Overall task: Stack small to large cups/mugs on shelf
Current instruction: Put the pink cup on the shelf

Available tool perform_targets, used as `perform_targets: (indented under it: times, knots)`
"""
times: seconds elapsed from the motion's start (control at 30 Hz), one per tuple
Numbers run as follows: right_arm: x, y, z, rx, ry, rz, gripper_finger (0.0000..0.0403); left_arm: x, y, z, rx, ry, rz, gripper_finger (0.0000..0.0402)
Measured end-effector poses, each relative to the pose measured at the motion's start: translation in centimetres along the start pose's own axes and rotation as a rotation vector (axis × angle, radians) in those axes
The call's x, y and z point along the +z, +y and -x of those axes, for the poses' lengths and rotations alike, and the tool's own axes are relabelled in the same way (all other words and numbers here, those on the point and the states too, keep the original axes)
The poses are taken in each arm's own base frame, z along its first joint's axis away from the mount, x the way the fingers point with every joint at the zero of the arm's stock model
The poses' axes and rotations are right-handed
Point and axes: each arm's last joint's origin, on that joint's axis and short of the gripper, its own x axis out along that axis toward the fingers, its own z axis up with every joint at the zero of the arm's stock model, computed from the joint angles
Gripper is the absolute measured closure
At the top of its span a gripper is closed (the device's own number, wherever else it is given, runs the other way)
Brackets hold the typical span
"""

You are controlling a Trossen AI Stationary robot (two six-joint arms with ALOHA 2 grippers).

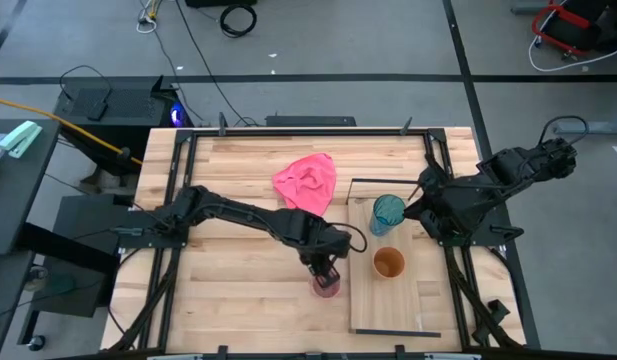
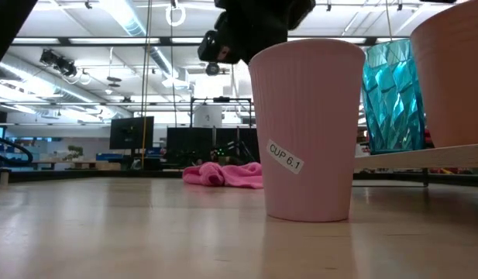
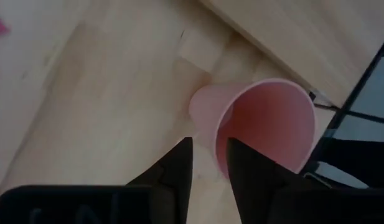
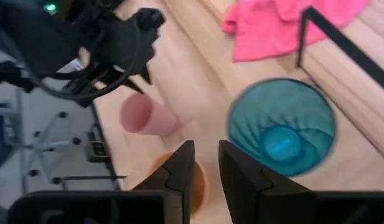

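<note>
The small pink cup (image 1: 327,286) stands upright on the tabletop just left of the shelf (image 1: 423,300), with its label facing the low view (image 2: 308,132). My left gripper (image 1: 325,272) is over it from above, part open. On the shelf stand the orange-brown cup (image 1: 388,263) and, farther back, the teal tumbler (image 1: 388,212), each on its base. My right gripper (image 1: 410,212) hovers beside and above the tumbler (image 4: 282,127), its fingers part open and holding nothing. My left gripper (image 3: 209,146) is not holding the pink cup. Both fingers are above the cup, outside it. The fingers come from above, pointing down. The cup stays upright with its base on the table (image 2: 308,217).
A crumpled pink cloth (image 1: 306,182) lies on the tabletop, far-left of the shelf. The shelf's thin black wire frame (image 1: 388,182) stands at its far end, behind the tumbler. Bare tabletop (image 1: 238,290) lies left of the pink cup.
</note>
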Motion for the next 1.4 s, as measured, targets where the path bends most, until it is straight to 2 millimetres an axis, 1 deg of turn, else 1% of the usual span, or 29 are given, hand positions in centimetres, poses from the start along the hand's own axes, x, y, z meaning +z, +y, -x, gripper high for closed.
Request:
perform_targets:
  times: [0.13,0.23,0.33,0.47,0.6,0.73,0.87,1.03,1.2,1.4]
  knots:
    - [0.4,0.5,0.0,0.056,-0.035,0.008,0.0323,0.3,0.7,2.2,-0.012,-0.026,0.010,0.0295]
    - [0.6,1.0,0.0,0.093,-0.060,0.023,0.0323,0.4,1.5,3.9,0.014,-0.045,0.003,0.0294]
    - [1.0,1.7,-0.3,0.133,-0.092,0.048,0.0323,0.1,2.7,5.2,0.117,-0.049,0.007,0.0294]
    - [1.8,3.0,-1.0,0.195,-0.149,0.079,0.0323,-0.2,4.7,6.8,0.295,-0.053,0.031,0.0294]
    - [2.6,4.3,-2.6,0.238,-0.162,0.118,0.0323,-0.3,6.7,7.6,0.443,-0.018,0.057,0.0295]
    - [3.2,4.9,-4.8,0.231,-0.103,0.146,0.0323,0.2,8.5,7.9,0.540,-0.006,0.081,0.0300]
    - [3.7,5.2,-7.0,0.210,-0.047,0.182,0.0323,1.2,9.9,8.2,0.550,-0.007,0.081,0.0310]
    - [4.1,5.6,-8.9,0.219,-0.002,0.193,0.0323,2.6,12.5,9.1,0.562,0.006,0.079,0.0324]
    - [4.0,5.8,-10.5,0.202,0.045,0.213,0.0323,4.0,16.0,10.8,0.570,0.002,0.121,0.0333]
    - [3.9,6.6,-13.0,0.213,0.091,0.219,0.0323,5.2,20.4,12.7,0.568,0.003,0.190,0.0328]
